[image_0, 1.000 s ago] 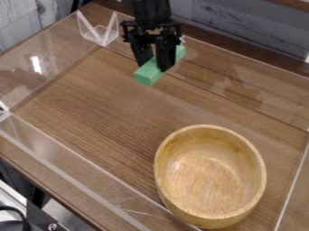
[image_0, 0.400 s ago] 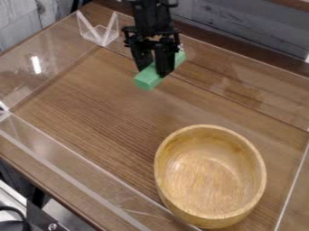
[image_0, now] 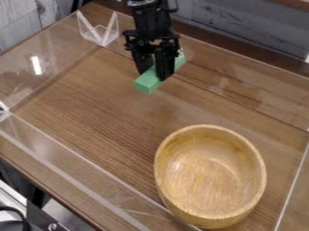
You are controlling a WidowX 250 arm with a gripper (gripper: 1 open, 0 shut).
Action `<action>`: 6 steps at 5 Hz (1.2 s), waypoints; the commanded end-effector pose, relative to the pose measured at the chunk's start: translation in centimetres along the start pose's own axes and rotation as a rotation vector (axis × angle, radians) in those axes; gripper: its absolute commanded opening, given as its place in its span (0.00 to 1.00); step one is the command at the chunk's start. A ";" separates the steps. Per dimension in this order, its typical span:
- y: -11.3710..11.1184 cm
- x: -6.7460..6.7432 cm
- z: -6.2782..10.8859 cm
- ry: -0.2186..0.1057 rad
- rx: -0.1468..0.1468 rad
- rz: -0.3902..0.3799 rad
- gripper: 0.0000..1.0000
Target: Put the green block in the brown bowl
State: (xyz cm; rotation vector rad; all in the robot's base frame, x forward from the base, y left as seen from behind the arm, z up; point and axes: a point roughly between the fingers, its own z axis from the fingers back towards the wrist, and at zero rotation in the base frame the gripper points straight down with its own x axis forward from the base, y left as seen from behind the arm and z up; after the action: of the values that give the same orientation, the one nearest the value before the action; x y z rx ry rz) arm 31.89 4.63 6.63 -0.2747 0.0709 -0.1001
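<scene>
1 of the task's 2 stages looks underway, judging by how things lie: the fingers (image_0: 156,69) are clenched on the green block (image_0: 157,72), pinching it across its narrow sides, with the arm pointing steeply down from above. The block sits tilted between them, its lower end close to the tabletop (image_0: 97,99); whether that end touches the wood or hangs just clear of it cannot be told from this view.

Taking the brown bowl (image_0: 211,174) as the landmark, the block is well apart from it, up and to the left in the camera view, toward the far side of the tabletop. The bowl stands upright near the front right corner, its inside bare (only wood grain shows), so nothing has been delivered yet.

What is left, as I judge it: carry the block across to a spot above the bowl's rim, lower it inside, then release. The grip seems the settled part; the transfer and drop are not yet done. Beyond the block from the bowl, a clear folded plastic piece (image_0: 97,29) stands at the back edge, out of the likely path.
</scene>
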 end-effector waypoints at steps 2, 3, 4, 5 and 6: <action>0.6 0.6 1.1 -0.047 0.021 -0.010 0.00; 0.9 0.8 1.1 -0.048 0.022 -0.008 0.00; 1.2 1.0 1.0 -0.050 0.022 -0.006 0.00; 1.4 1.2 1.2 -0.052 0.022 -0.007 0.00; 1.6 1.2 1.2 -0.052 0.021 -0.005 0.00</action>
State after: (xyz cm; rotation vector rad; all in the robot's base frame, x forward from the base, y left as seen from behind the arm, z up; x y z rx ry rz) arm 32.40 5.76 5.49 -0.2784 0.0795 -0.0950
